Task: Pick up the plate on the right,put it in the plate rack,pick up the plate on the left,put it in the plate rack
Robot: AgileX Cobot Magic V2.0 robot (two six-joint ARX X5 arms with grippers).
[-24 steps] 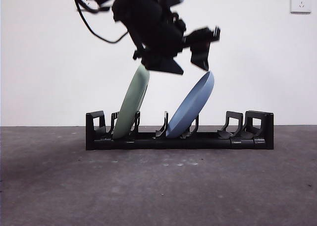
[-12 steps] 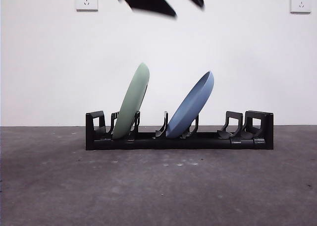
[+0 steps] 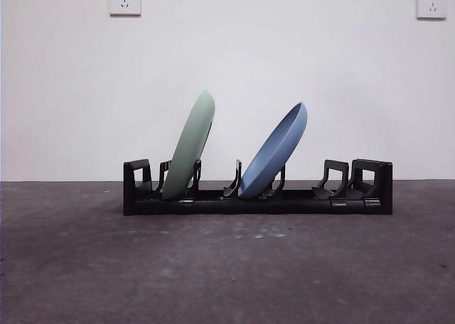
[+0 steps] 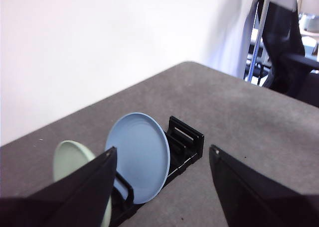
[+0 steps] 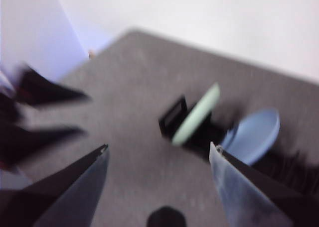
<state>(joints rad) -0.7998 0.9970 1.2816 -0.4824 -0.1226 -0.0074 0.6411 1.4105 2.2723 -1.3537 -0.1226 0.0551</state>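
Rack, two tilted plates: green, blue

Claw gone up, out of front view

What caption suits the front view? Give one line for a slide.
Green plate and blue plate lean in the black plate rack.
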